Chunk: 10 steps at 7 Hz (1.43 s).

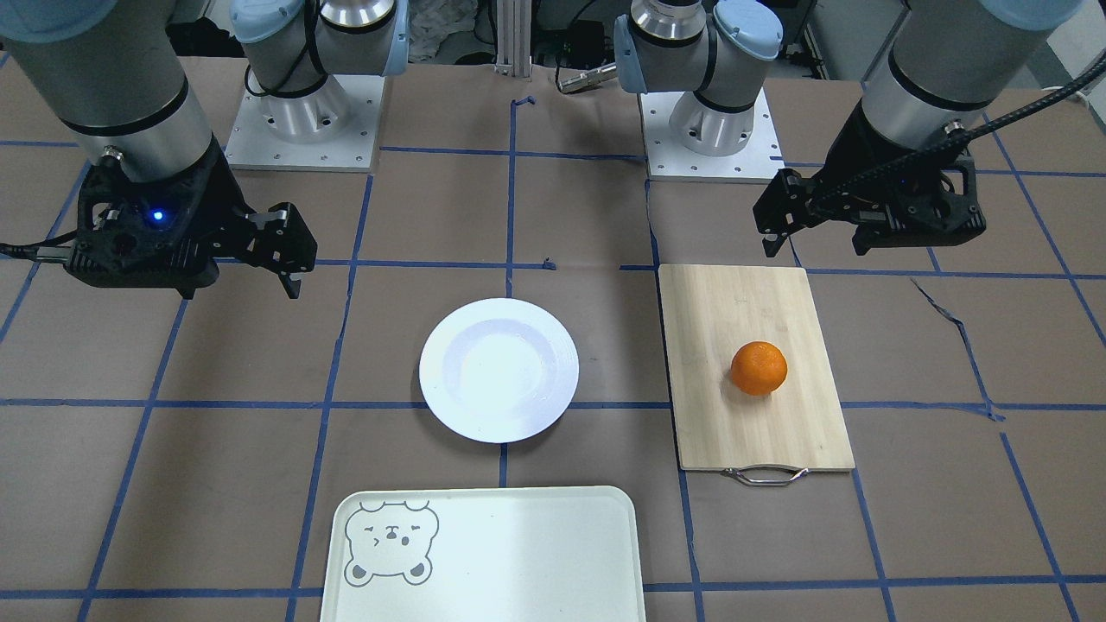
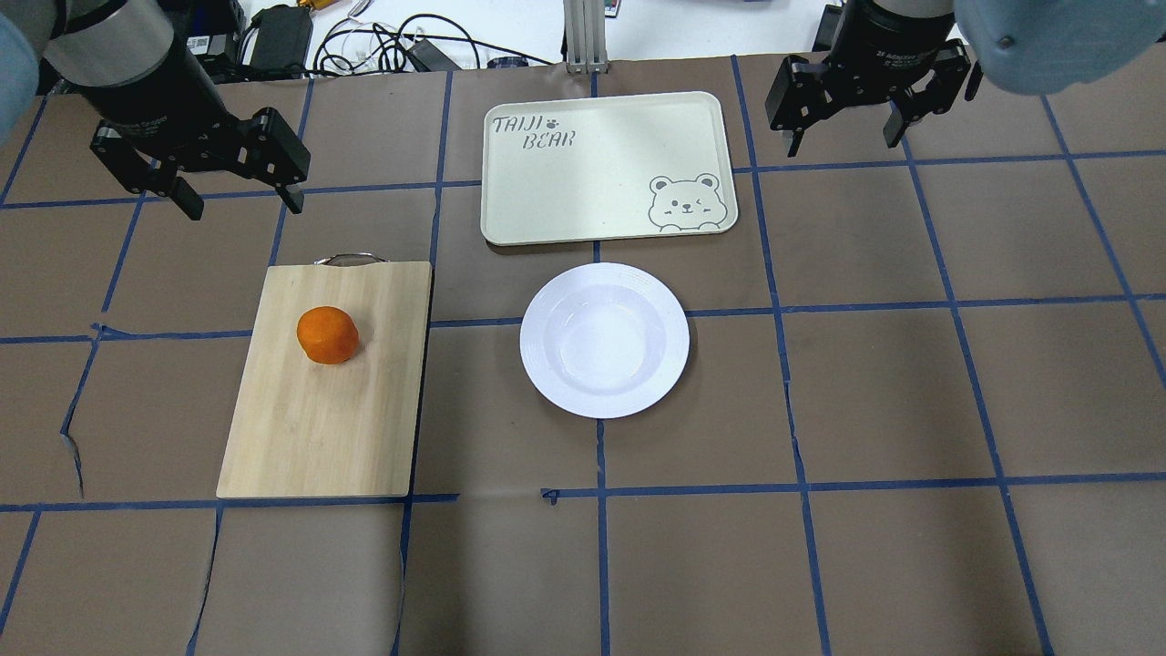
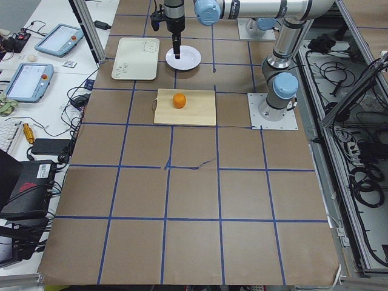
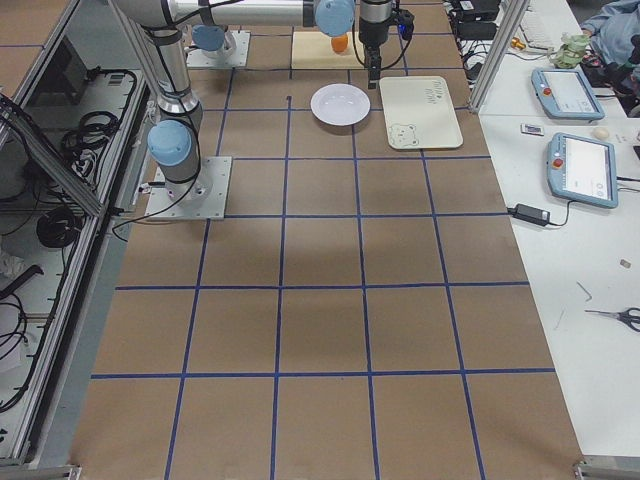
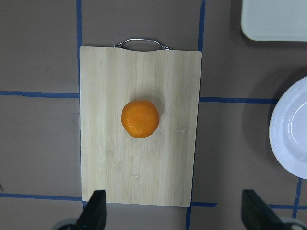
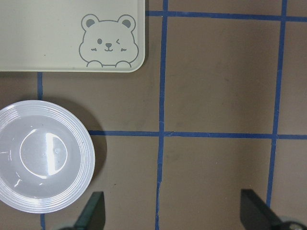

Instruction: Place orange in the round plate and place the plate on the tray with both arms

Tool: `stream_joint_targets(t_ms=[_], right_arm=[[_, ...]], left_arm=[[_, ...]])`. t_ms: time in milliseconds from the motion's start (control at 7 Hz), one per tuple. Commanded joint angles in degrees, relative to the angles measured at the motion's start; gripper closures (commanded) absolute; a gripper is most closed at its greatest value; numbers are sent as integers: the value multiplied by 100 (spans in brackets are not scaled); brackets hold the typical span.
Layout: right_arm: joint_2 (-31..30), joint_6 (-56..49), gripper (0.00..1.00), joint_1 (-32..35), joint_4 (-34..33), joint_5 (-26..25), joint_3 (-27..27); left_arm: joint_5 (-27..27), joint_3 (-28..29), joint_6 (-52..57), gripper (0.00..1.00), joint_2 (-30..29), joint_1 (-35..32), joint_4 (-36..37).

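The orange [image 1: 759, 368] [image 2: 327, 334] [image 5: 139, 118] rests on a bamboo cutting board. The round plate [image 1: 498, 370] [image 2: 604, 340] [image 6: 45, 155] lies empty at the table's middle. Just beyond it, apart from it, is the tray [image 2: 606, 169] [image 1: 484, 553] [image 6: 48, 33] with its bear drawing. My left gripper [image 2: 244, 208] [image 1: 816, 246] [image 5: 175, 213] hangs open and empty above the board. Beside the tray's bear corner, my right gripper [image 2: 843, 144] [image 1: 240, 289] [image 6: 175, 213] is also open and holds nothing.
The cutting board [image 2: 310, 428] [image 1: 734, 432] has a metal handle [image 2: 348, 259] pointing away from the robot. Brown paper with a blue tape grid covers the table. The arm bases [image 1: 302, 130] [image 1: 713, 130] stand at the robot's edge. Cables [image 2: 383, 46] lie past the far edge.
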Motion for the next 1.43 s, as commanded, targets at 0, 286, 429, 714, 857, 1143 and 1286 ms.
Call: stream_joint_targets(t_ms=[0,286,429,714,857,1143,1286], right_arm=[[7,6,0,2,0,0,3],[7,6,0,2,0,0,3],[7,6,0,2,0,0,3],[7,6,0,-7,9,0,29],[7,-3,0,-7,0,0,64],[-2,-3,0,-16,-9,0,65],[-2,-3,0,-16,0,0,73]], left_arm=[[0,24,-45,0,-10,0,1],[0,42,-54,0,-1,17,27],[9,-10,-45,0,-18,26,149],[0,-37,-45,0,-53,96,535],[9,-124,-63,0,-149,131,868],[44,-684,-54,0,-404,158,1829],[27,-1018,-37,0,-510,289,2099]])
